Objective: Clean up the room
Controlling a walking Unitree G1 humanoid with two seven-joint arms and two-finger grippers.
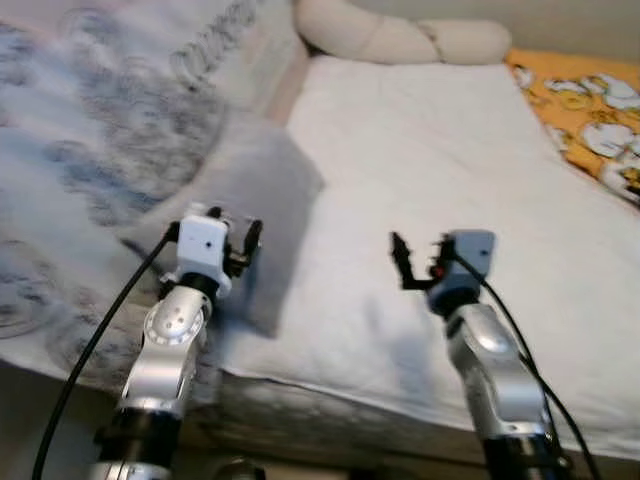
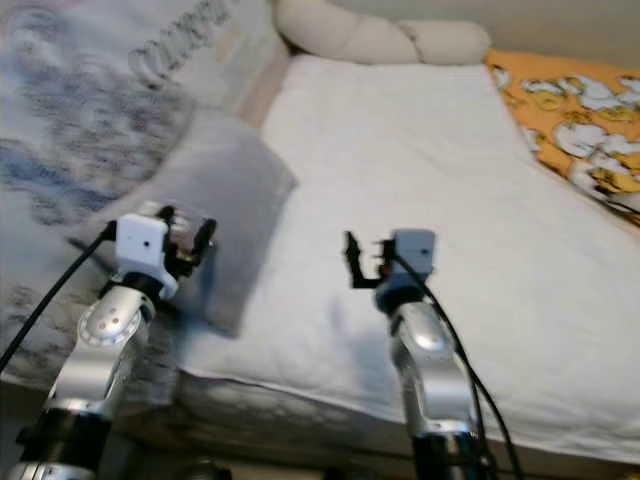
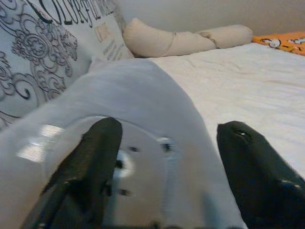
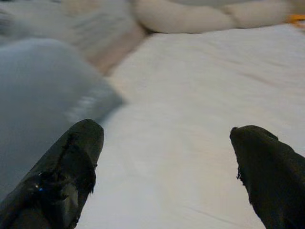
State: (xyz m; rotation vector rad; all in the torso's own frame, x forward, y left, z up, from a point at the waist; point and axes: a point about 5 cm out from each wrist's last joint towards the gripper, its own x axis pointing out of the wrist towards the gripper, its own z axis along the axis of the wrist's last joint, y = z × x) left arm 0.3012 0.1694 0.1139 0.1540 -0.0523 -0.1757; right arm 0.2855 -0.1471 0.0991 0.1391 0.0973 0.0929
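Beside grey pillow (image 1: 262, 205): patterned duvet (image 1: 90, 130); at bed's far end: cream bolster (image 1: 400, 38)

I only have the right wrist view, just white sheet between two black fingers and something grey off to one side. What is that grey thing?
Observer: A grey pillow, lying at the white mattress's left edge against a patterned duvet.
Operator: Where's the other arm?
Observer: The left gripper is right at that pillow, fingers open.
Operator: Anything to my right?
Observer: An orange cartoon-print cloth at the bed's far right; the right gripper hovers open over the sheet.
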